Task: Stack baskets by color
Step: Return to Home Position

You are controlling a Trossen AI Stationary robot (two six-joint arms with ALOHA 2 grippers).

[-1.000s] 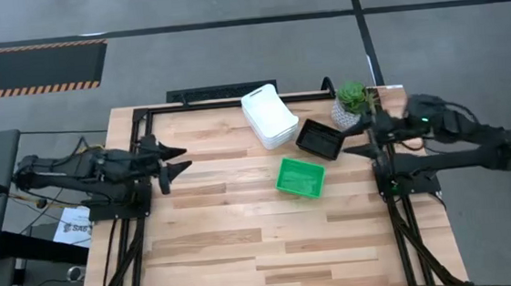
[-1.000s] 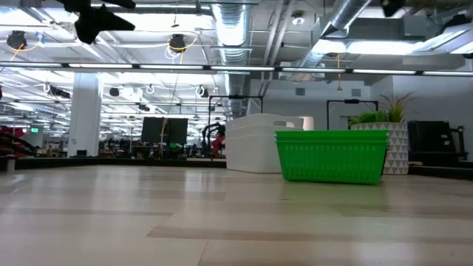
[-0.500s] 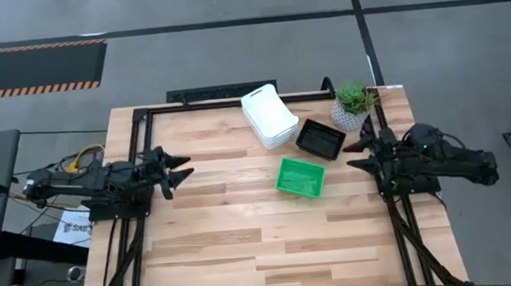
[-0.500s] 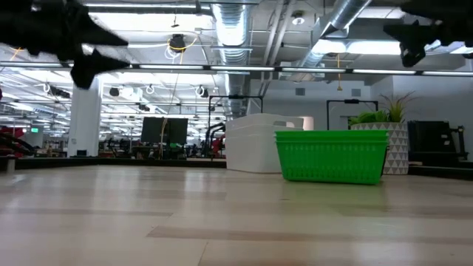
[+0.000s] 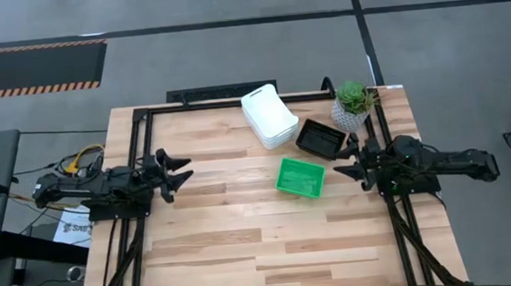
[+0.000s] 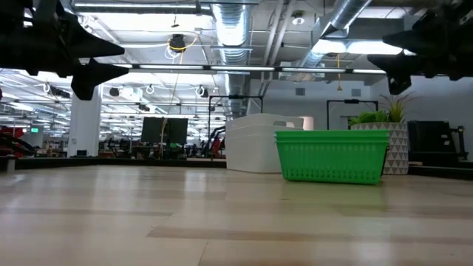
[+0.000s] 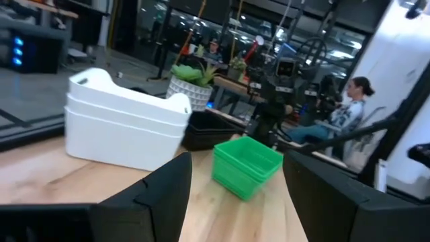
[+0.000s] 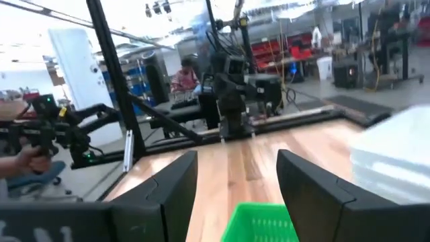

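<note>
Nearest you, the green stack (image 5: 300,177) lies mid-table, its long axis running roughly toward your right gripper (image 5: 348,160), which is near it with fingers spread and empty. Your left gripper (image 5: 182,167), also spread and empty, is well apart. Farther back sit the black stack (image 5: 319,139), then the white stack (image 5: 269,116). The high view and the left wrist view show all three; the low view shows no black.

The left jaws stood wide apart over the pale wooden bench (image 7: 60,171). Ahead, in line with the gap between them, sat a stack of bright green plastic baskets (image 7: 246,165). Beyond it lay a black basket (image 7: 211,134), beside a stack of white rounded plastic baskets (image 7: 124,128) set off to one side. A potted green plant (image 7: 193,84) stood behind these. A seated person (image 7: 346,114) showed far beyond.
</note>
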